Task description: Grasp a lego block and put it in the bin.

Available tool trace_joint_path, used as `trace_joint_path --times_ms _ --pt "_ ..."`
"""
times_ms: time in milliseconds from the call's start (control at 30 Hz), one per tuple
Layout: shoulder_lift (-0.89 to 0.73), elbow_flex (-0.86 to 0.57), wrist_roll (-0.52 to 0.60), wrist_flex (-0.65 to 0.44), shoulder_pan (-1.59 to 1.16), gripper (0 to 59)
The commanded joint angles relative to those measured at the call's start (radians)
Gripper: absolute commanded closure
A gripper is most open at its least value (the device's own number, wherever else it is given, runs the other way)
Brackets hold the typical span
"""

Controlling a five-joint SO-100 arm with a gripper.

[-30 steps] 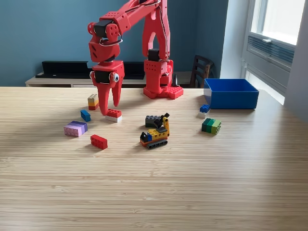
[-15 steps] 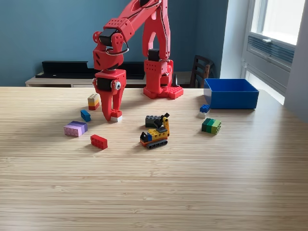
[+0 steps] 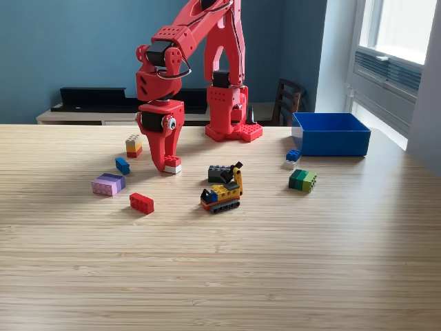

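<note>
Gripper (image 3: 169,163) down on the red-and-white lego block (image 3: 172,165), jaws drawn in around it.

You have the fingers pointing straight down at the table (image 3: 220,262) so they can pinch the block from above; they look nearly closed on it, though whether they grip firmly you cannot tell. The block is small, red on top with a white layer beneath, sitting low on the wood. Your bin (image 3: 331,134), bright blue and open-topped, waits well apart on the exterior view's right, so expect a lift and a long swing across.
</note>
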State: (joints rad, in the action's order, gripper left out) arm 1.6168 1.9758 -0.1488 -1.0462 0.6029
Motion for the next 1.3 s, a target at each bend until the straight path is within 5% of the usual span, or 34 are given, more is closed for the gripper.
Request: trace_joint_path --times_ms 33,200,700,1300 --pt "0.074 -0.268 -0.011 -0.178 -0.060 58.5" --pt "0.074 -0.430 -0.002 -0.345 -0.178 58.5" --pt "0.077 -0.575 0.158 -0.620 -0.897 58.5" --pt "0.075 -0.620 0.153 -0.634 -1.738 58.5"
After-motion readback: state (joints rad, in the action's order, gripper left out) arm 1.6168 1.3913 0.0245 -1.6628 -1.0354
